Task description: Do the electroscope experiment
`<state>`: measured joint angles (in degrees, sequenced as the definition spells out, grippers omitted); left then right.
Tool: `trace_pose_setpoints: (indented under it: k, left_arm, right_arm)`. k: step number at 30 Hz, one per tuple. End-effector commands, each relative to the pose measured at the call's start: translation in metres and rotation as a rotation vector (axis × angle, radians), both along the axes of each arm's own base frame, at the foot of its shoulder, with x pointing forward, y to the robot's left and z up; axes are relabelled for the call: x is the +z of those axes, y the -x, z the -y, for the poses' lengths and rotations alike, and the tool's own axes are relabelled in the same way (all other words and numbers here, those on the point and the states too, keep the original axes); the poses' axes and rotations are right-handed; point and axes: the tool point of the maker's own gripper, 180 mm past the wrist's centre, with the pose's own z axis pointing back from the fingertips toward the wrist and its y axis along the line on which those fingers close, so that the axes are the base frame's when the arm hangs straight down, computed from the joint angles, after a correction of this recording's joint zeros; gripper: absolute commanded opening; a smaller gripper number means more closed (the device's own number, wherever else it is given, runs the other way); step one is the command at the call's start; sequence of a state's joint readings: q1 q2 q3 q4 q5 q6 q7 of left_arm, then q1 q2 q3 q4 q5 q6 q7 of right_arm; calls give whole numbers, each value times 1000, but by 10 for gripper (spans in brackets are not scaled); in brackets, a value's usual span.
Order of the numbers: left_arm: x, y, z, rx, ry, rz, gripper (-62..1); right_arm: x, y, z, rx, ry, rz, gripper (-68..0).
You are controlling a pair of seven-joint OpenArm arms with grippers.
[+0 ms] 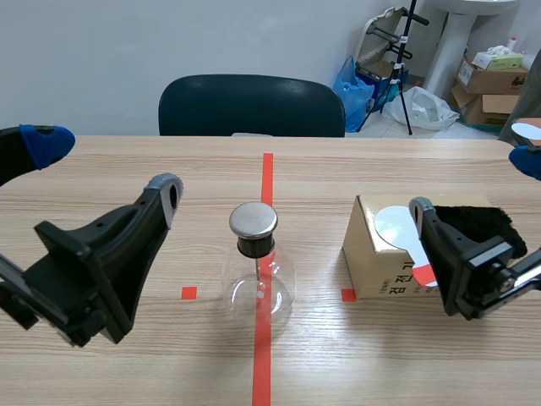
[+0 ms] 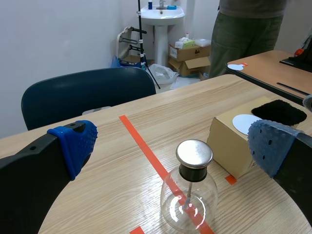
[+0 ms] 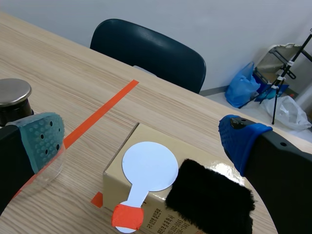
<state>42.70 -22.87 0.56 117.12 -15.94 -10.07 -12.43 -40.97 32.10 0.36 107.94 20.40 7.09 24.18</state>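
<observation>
The right gripper [image 3: 142, 139] is spread wide over the box [image 3: 113, 184] bearing a white paddle [image 3: 149, 166] and black fur [image 3: 209, 201]; the electroscope [image 3: 13, 97] stands left.

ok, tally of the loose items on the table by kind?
glass electroscope flask: 1
cardboard box: 1
white disc paddle: 1
black fur pad: 1
Total: 4

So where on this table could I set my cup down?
Bare tabletop stretches from the electroscope back to the chair. Crowded: the cardboard box, carrying a white paddle and black fur, close to the right pincer.
</observation>
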Motion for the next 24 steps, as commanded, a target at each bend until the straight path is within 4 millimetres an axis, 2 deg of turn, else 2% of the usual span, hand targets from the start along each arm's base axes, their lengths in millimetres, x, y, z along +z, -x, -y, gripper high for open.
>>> trace_pose_setpoints:
  k: [1,5,12,19,24]
  left_arm:
    - [9,0,1,-2,17,27,14]
    - [9,0,1,-1,18,27,14]
    - [9,0,1,-1,18,27,14]
    - [9,0,1,-1,18,27,14]
    - [9,0,1,-2,18,27,14]
  right_arm:
    - [16,-2,-4,28,-16,54,4]
    - [16,-2,-3,21,2,60,4]
    - [7,2,1,3,201,105,4]
    - [-11,25,-6,61,417,129,4]
    - [-17,43,-9,91,531,171,4]
